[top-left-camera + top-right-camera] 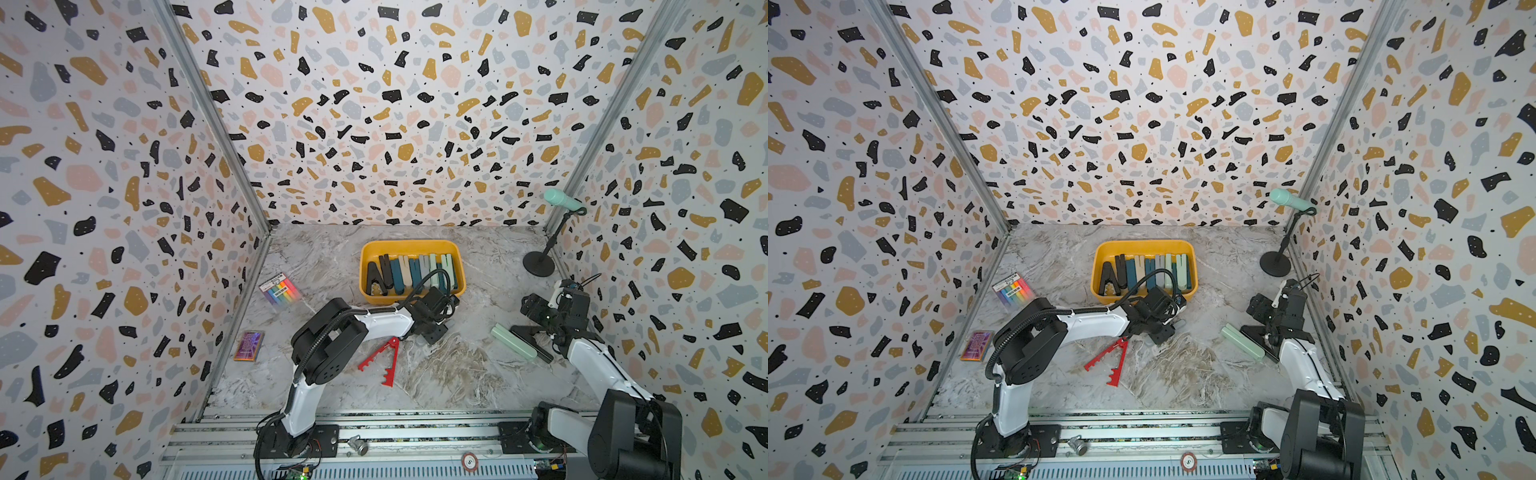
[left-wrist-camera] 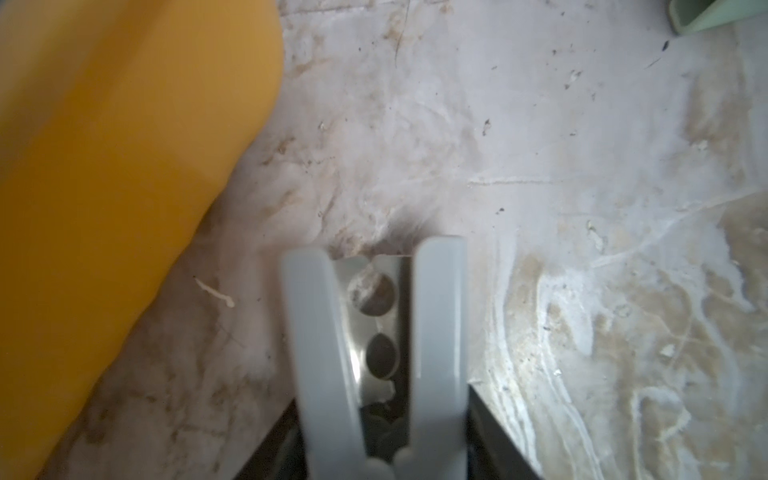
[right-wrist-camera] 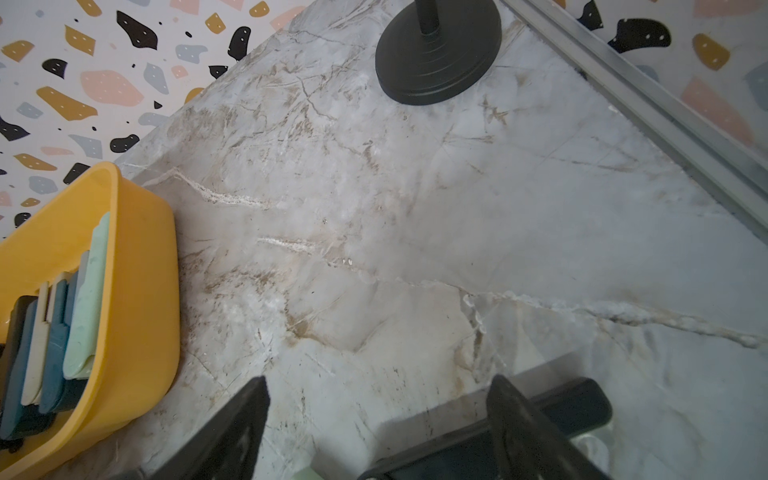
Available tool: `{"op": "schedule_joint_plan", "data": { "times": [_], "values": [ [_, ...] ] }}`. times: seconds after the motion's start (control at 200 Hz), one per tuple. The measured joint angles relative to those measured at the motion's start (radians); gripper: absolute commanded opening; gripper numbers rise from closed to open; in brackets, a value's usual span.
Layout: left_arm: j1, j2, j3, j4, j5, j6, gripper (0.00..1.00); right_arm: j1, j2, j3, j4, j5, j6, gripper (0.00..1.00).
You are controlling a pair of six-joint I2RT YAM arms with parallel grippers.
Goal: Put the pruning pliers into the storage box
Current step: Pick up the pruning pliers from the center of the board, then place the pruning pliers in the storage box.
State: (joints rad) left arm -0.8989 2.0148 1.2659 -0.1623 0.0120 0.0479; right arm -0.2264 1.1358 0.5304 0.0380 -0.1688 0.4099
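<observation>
Pinching grey pliers [image 2: 438, 316] in narrow left jaws beside storage box [image 2: 104, 166], right jaws wide; next, probably lifting over its wall.

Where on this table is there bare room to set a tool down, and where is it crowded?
Bare: between the yellow box and the stand base; front centre, between the red pliers and the green pliers. Crowded: inside the box.

storage box [image 3: 141, 266]: smooth yellow plastic, seemingly matt

pruning pliers [image 1: 409, 272] in storage box [image 1: 455, 253], lone pliers [image 1: 384, 357] before it, packet [image 1: 279, 289] at left
</observation>
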Motion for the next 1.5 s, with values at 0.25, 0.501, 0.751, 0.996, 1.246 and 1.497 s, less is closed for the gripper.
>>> {"op": "schedule_joint_plan", "data": {
  "times": [0.25,0.501,0.751,0.996,1.246,1.497],
  "values": [
    [0.0,-0.035,-0.053,0.032,0.019,-0.012,0.0,-0.003,0.0,0.0,0.0,0.001,0.0,0.84],
    [-0.001,-0.133,-0.093,0.016,0.051,-0.048,0.01,-0.003,-0.005,0.0,0.0,0.0,0.0,0.84],
    [0.022,-0.307,-0.046,0.029,0.008,-0.097,0.01,-0.002,-0.006,0.0,0.007,-0.022,0.009,0.84],
    [0.163,-0.228,0.114,0.03,-0.045,-0.212,0.01,0.053,0.0,0.0,0.047,-0.048,0.031,0.83],
    [0.23,0.032,0.319,0.01,-0.075,-0.341,0.02,0.082,0.034,0.0,0.039,-0.051,0.017,0.83],
    [0.229,0.197,0.453,-0.027,-0.115,-0.431,0.04,0.082,0.035,0.0,0.03,-0.041,-0.005,0.83]
  ]
}}
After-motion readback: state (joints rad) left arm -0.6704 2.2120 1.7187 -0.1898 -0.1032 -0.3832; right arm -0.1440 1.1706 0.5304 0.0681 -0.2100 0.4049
